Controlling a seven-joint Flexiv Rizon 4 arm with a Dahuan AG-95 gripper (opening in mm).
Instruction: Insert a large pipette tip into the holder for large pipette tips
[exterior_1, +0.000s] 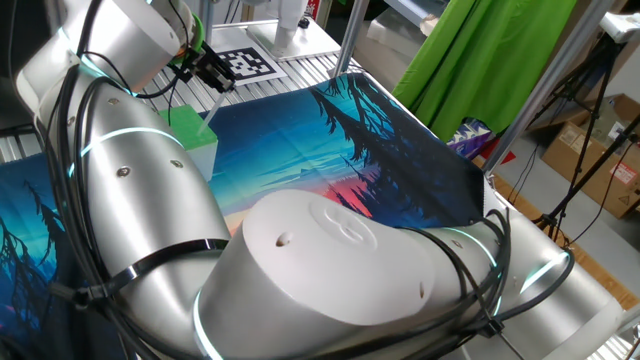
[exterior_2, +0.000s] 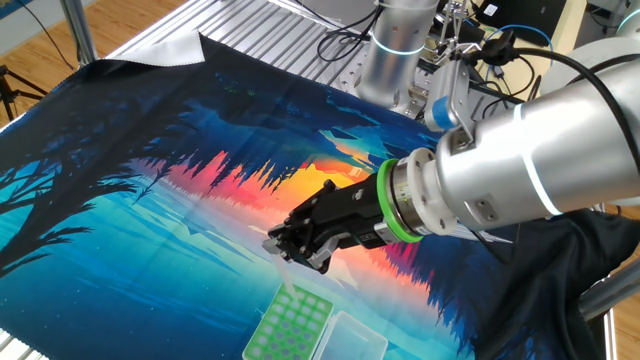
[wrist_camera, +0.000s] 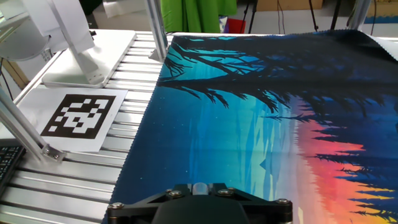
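In the other fixed view my black gripper (exterior_2: 283, 256) hangs just above the holder for large pipette tips (exterior_2: 290, 328), a small box with a bright green perforated top and its clear lid (exterior_2: 348, 341) folded open. The gripper is shut on the large pipette tip (exterior_2: 287, 280), a thin translucent cone pointing down. Its point reaches the far edge of the green top. Whether it sits in a hole I cannot tell. The hand view shows only the tip's whitish wide end (wrist_camera: 199, 188) above the gripper body. In one fixed view the gripper (exterior_1: 213, 78) stands over the holder (exterior_1: 190, 125), half hidden by the arm.
A forest-sunset printed cloth (exterior_2: 150, 190) covers the slatted metal table (wrist_camera: 74, 180). A black-and-white marker sheet (wrist_camera: 78, 116) and a white stand (wrist_camera: 74, 50) lie beyond the cloth's edge. My own arm's silver base (exterior_2: 398, 50) stands at the far side.
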